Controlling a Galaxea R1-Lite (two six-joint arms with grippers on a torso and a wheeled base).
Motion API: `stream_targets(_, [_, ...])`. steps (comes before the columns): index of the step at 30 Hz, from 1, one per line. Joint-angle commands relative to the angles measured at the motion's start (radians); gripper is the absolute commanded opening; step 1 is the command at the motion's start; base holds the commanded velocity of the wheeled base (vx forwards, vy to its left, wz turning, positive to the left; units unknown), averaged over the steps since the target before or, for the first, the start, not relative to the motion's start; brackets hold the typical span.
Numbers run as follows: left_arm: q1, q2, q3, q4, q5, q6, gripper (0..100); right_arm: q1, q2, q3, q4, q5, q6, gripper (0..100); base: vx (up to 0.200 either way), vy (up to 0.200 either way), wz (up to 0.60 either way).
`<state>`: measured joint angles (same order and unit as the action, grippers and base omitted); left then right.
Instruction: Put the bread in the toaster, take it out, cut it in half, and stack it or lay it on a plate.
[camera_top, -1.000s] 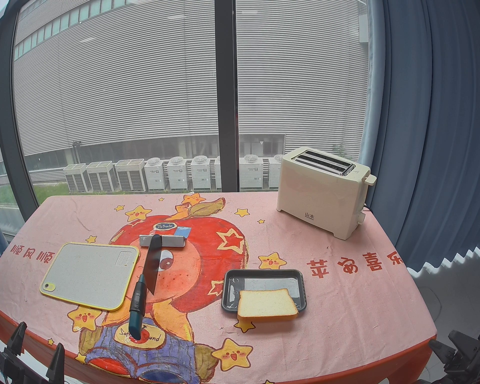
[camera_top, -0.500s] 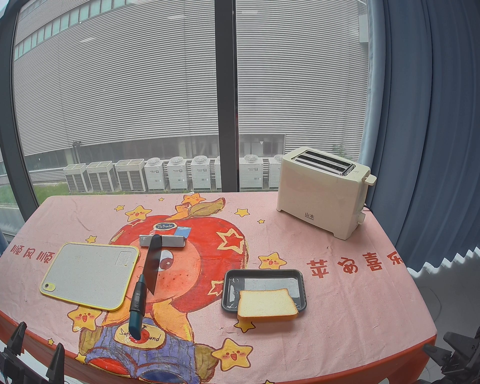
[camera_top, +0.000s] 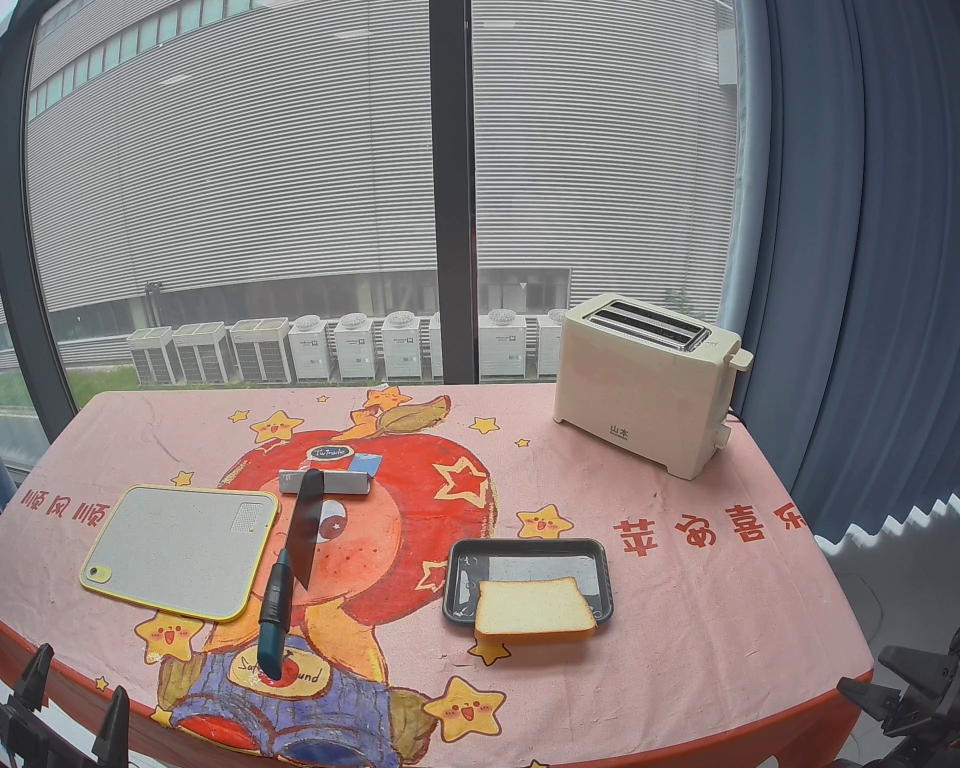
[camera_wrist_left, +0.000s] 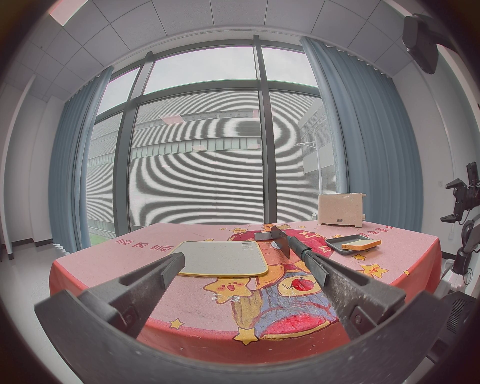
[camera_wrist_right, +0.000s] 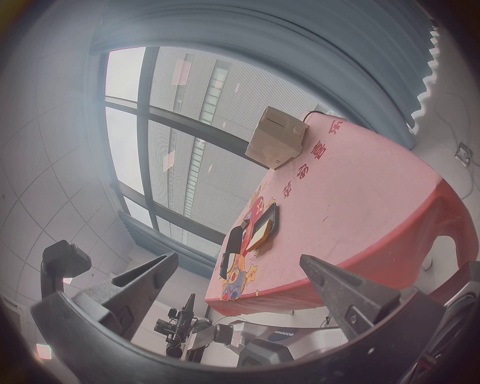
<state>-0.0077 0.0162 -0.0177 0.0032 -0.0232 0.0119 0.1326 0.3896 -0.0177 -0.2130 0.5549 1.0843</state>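
Observation:
A slice of bread (camera_top: 533, 608) lies across the near rim of a black plate (camera_top: 527, 565) at the table's middle front. The cream toaster (camera_top: 645, 382) stands at the back right with both slots empty. A grey cutting board (camera_top: 180, 548) lies front left, and beside it a knife (camera_top: 285, 570) leans with its blade on a small rest (camera_top: 325, 482). My left gripper (camera_top: 78, 690) hangs open just off the table's front-left edge, holding nothing. My right gripper (camera_top: 860, 670) is open off the front-right corner, well away from the bread (camera_wrist_right: 260, 233).
The table wears a pink cloth with an apple print, and a window runs behind it. A blue curtain (camera_top: 850, 250) hangs close beside the toaster on the right. Open cloth lies between the plate and the toaster.
My right gripper has edged slightly left toward the table's front-right corner. The bread, the knife and my left gripper have stayed where they were.

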Motion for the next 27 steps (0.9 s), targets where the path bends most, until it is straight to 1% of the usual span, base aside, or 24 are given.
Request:
stream_targets(1, [0.0, -0.016, 0.018, 0.0, 0.0, 0.0, 100, 0.027, 0.141, 0.015, -0.055, 0.0, 0.006, 100, 0.0, 0.0, 0.0])
stream_targets(6, [0.0, -0.016, 0.018, 0.0, 0.0, 0.0, 100, 0.03, 0.187, 0.015, -0.082, 0.0, 0.005, 100, 0.0, 0.0, 0.0])
stream_targets(18, [0.0, -0.016, 0.018, 0.0, 0.0, 0.0, 100, 0.076, 0.368, 0.008, -0.232, -0.001, 0.0, 100, 0.0, 0.0, 0.0])
stream_targets(27, [0.0, -0.016, 0.018, 0.0, 0.0, 0.0, 100, 0.096, 0.465, -0.002, -0.293, -0.001, -0.006, 100, 0.0, 0.0, 0.0])
